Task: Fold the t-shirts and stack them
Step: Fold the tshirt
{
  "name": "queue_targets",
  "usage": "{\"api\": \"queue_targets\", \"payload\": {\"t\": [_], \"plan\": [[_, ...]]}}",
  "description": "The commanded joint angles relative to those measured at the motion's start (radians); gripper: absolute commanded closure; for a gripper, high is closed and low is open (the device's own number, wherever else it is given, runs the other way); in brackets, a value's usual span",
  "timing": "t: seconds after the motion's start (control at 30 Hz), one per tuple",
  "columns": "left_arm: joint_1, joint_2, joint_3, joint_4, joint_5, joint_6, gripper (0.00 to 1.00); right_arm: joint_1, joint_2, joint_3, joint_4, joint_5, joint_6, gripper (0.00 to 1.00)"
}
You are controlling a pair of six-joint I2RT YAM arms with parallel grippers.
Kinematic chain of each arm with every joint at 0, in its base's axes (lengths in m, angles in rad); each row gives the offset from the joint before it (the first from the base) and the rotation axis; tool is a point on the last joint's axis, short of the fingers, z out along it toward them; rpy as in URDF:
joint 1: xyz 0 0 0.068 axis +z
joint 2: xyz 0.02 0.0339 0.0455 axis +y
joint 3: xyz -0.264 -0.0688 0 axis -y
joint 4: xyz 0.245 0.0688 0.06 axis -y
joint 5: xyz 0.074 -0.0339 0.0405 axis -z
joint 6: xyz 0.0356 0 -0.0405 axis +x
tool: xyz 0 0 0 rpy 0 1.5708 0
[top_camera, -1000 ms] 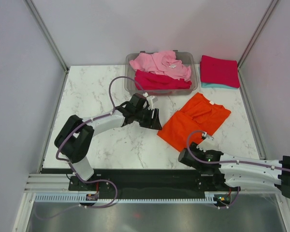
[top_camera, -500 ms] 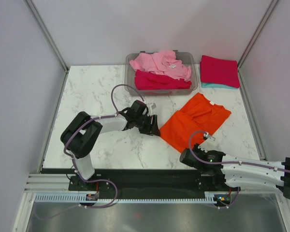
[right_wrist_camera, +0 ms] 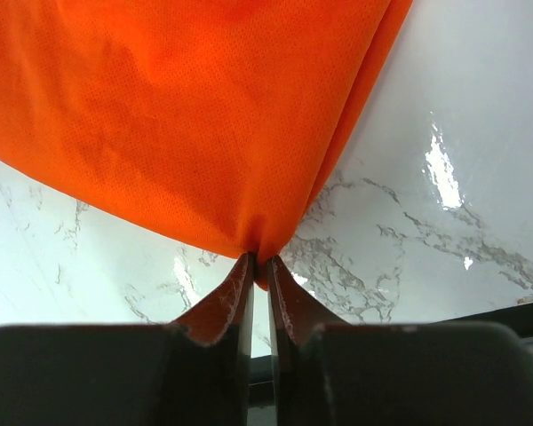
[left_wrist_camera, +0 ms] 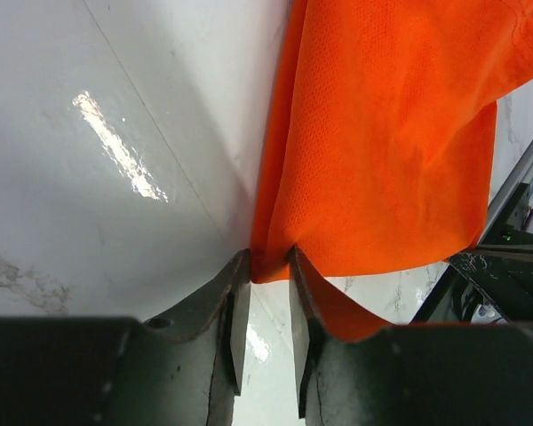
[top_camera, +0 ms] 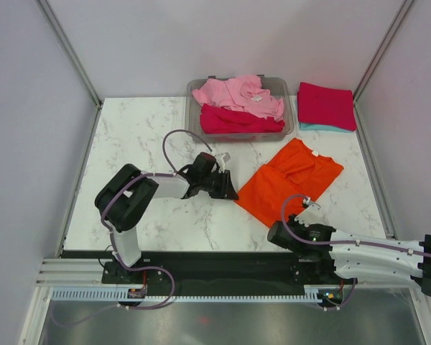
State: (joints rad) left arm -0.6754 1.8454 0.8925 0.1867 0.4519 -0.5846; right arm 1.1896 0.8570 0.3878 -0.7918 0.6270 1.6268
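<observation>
Grey see-through plastic bin (top_camera: pixel 192 122): rectangular, at the far side of the white marble-patterned table (top_camera: pixel 136 144).
- Contents: a rumpled light pink t-shirt (top_camera: pixel 237 93) heaped on top and rising above the rim, with a crimson-magenta t-shirt (top_camera: pixel 241 121) bunched beneath it.
- How many garments make up each heap cannot be told.

Folded stack, on the table just right of the bin:
- A second crimson-magenta t-shirt (top_camera: pixel 327 104), folded to a neat square.
- It lies on a folded teal t-shirt (top_camera: pixel 320 127), of which only a thin strip along the near edge shows.

Orange t-shirt (top_camera: pixel 291 176): fine, mesh-like knit.
- It lies on the marble on the near side of the bin, mostly flat, with its neckline toward the far right.
- Both wrist views cut the garment off at their edges.

Left gripper (left_wrist_camera: pixel 268 266): dark fingers drawn close together.
- They pinch the shirt's left edge at the very tips.
- A flap of the cloth drapes past the outer side of one finger, and bare table shows between the fingers lower down.

Right gripper (right_wrist_camera: pixel 259 262): fingers almost touching.
- They are clamped on a gathered near corner of the orange cloth, which fans out from the pinch in soft creases.
- In the top view its fingertips are hard to make out among the wrist and cable.
</observation>
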Motion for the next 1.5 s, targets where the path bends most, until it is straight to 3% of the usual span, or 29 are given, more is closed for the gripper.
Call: {"api": "queue_targets", "payload": {"t": [0.0,0.07,0.13,0.2,0.4,0.6,0.77,0.97,1.1,1.27,1.47], "plan": [[-0.001,0.034,-0.035,0.066,-0.007,-0.023,0.69,0.005,-0.016,-0.007,-0.014,0.013,0.002,0.84],[-0.001,0.043,-0.040,0.080,0.001,-0.029,0.73,0.005,-0.016,-0.007,-0.012,0.014,0.002,0.87],[-0.001,0.041,-0.040,0.086,0.010,-0.031,0.88,0.007,-0.016,-0.006,-0.012,0.013,0.002,1.00],[-0.001,0.000,-0.032,0.059,0.022,-0.020,0.98,0.005,-0.016,-0.006,-0.003,0.004,-0.005,1.00],[-0.001,-0.199,0.010,-0.254,-0.025,0.017,0.98,0.034,0.016,0.025,0.069,-0.049,-0.027,1.00],[-0.001,-0.440,-0.013,-0.527,-0.111,0.029,0.98,0.162,0.151,0.146,0.055,0.003,0.021,1.00],[-0.001,-0.709,-0.180,-0.628,-0.139,-0.038,0.98,0.293,0.310,0.235,0.026,0.031,0.094,1.00],[-0.009,-0.983,-0.358,-0.754,-0.104,-0.158,0.98,0.450,0.359,0.227,-0.037,0.039,0.274,1.00],[-0.039,-1.142,-0.376,-0.786,-0.047,-0.285,0.98,0.513,0.381,0.269,-0.113,0.053,0.344,1.00],[-0.039,-1.198,-0.281,-0.915,-0.116,-0.270,0.96,0.538,0.387,0.422,-0.293,0.166,0.358,1.00],[-0.039,-1.060,-0.153,-0.951,-0.174,-0.213,0.96,0.438,0.327,0.531,-0.356,0.257,0.208,1.00]]}}
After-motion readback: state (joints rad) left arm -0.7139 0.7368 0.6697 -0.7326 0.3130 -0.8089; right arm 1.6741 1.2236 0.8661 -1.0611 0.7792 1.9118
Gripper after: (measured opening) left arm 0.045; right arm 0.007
